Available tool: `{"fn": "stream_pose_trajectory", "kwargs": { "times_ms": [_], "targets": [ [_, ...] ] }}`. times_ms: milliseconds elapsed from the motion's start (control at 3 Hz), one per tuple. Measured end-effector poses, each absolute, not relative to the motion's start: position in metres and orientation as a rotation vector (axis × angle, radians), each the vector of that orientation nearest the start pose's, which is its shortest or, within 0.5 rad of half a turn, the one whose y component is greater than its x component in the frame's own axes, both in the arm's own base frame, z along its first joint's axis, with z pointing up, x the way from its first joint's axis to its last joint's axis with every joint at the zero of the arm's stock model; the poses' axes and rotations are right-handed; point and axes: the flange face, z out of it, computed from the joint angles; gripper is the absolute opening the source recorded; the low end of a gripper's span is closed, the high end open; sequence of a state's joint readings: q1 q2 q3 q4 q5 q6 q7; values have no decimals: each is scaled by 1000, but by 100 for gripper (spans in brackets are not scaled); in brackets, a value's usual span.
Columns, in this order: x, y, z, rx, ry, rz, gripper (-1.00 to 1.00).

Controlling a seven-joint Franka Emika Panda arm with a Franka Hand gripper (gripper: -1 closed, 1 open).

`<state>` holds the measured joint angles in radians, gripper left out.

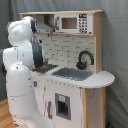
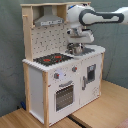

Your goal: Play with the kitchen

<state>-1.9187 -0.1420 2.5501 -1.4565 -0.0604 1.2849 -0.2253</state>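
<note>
You have the gripper (image 2: 76,48) over the kitchen (image 2: 60,75) counter; its opening I cannot tell; no play result is visible yet.

Hood (image 2: 49,21) roofs the hob (image 2: 51,59); the tap (image 1: 84,58) guards the sink's (image 1: 72,74) seemingly open middle.

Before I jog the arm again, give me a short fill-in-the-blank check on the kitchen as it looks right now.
1. The hob rings are coloured ____.
2. The tap standing behind the sink is coloured ____.
3. The microwave sits on the kitchen's ____ shelf.
4. In the second exterior view, the gripper hangs over the ____, not over the hob.

Missing words: red; black; top; sink
</note>
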Motion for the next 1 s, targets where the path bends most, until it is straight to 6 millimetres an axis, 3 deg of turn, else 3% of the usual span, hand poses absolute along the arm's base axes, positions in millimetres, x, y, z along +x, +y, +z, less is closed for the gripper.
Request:
{"fn": "stream_pose_trajectory", "kwargs": {
  "times_ms": [1000],
  "targets": [
    [415, 313, 561, -3038, -1357, 329, -100]
  ]
}}
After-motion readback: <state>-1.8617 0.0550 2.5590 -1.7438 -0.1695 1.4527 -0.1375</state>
